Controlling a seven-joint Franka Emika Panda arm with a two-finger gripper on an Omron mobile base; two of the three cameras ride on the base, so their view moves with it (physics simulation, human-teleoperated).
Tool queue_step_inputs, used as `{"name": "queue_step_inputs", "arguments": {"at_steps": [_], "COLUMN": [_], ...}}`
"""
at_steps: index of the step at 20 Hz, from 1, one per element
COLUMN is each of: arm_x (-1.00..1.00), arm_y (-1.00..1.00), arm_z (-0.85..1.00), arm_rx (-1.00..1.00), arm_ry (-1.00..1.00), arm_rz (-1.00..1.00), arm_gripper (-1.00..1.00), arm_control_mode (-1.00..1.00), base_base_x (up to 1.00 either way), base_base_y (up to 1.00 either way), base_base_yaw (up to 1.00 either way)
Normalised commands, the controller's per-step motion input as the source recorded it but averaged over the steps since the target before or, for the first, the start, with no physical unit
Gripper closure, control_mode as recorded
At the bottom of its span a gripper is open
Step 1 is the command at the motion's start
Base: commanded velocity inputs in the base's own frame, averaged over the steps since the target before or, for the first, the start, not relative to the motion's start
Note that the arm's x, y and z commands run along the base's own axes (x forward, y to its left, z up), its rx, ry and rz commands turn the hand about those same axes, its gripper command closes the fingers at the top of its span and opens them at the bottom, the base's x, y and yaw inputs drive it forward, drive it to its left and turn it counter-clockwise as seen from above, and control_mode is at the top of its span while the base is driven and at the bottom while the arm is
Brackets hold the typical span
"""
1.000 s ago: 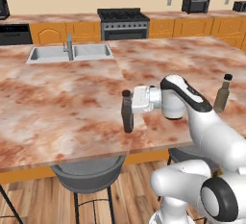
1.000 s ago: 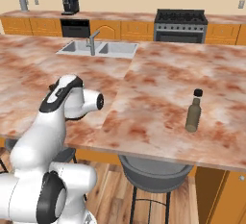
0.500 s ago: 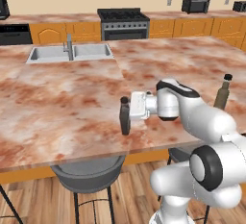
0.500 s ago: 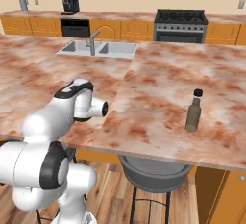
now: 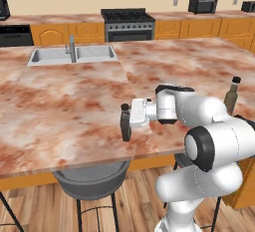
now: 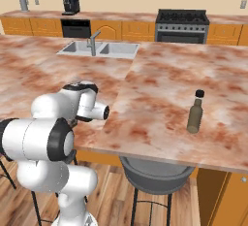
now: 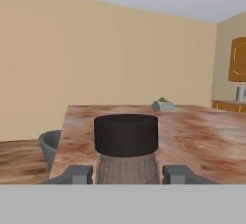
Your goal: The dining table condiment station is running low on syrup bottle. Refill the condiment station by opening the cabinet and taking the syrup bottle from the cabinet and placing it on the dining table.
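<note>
Marbled dining table (image 5: 74,101): syrup bottle (image 5: 125,122) (upright) clasped in hand (image 5: 128,121).

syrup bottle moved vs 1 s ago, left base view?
Yes. The syrup bottle, held in the end effector, has come slightly down-left toward the dining table's near edge, away from the sink.

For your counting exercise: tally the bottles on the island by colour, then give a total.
Dark brown bottle, held in the gripper: 1
Olive-green bottle: 1
Total: 2
</note>
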Motion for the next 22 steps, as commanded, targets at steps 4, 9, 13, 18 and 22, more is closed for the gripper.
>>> {"name": "queue_step_inputs", "arguments": {"at_steps": [4, 9, 13, 18, 22], "arm_x": [0.15, 0.11, 0.23, 0.03, -0.31], "arm_y": [0.01, 0.00, 0.00, 0.01, 0.01], "arm_z": [-0.36, -0.38, -0.29, -0.29, -0.22], "arm_rx": [0.00, -0.01, -0.01, -0.01, -0.03], "arm_ry": [0.00, 0.00, 0.00, -0.01, -0.03], "arm_rz": [0.00, 0.01, 0.00, 0.01, 0.01], "arm_gripper": [1.00, 1.00, 1.00, 1.00, -1.00], "arm_control_mode": [-1.00, -1.00, -1.00, -1.00, -1.00], "base_base_x": [0.00, 0.00, 0.00, 0.00, 0.00], "base_base_y": [0.00, 0.00, 0.00, 0.00, 0.00], "base_base_yaw": [0.00, 0.00, 0.00, 0.00, 0.00]}}
